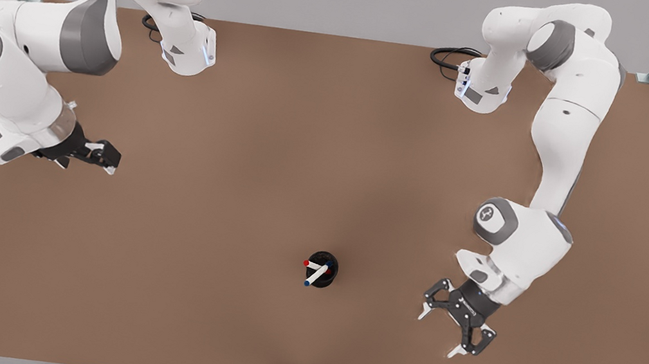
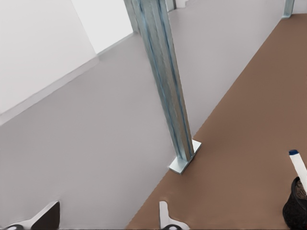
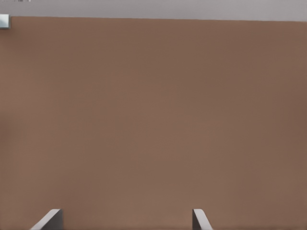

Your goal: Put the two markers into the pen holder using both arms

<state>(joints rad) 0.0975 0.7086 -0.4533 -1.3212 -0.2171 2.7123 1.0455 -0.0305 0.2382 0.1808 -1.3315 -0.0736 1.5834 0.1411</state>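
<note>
Both markers (image 1: pixel 318 271) sit in the pen holder (image 1: pixel 329 266). The left gripper (image 1: pixel 456 336) is spread wide beside it, and the right gripper (image 1: pixel 106 159) looks open too, though that's hard to see.

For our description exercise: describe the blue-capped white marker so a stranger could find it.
On the brown table, between the right gripper at the front view's left and the left gripper at its right, stands a black round cup. Two white markers stand in it: pick the blue-tipped marker, not the red-tipped marker.
</note>
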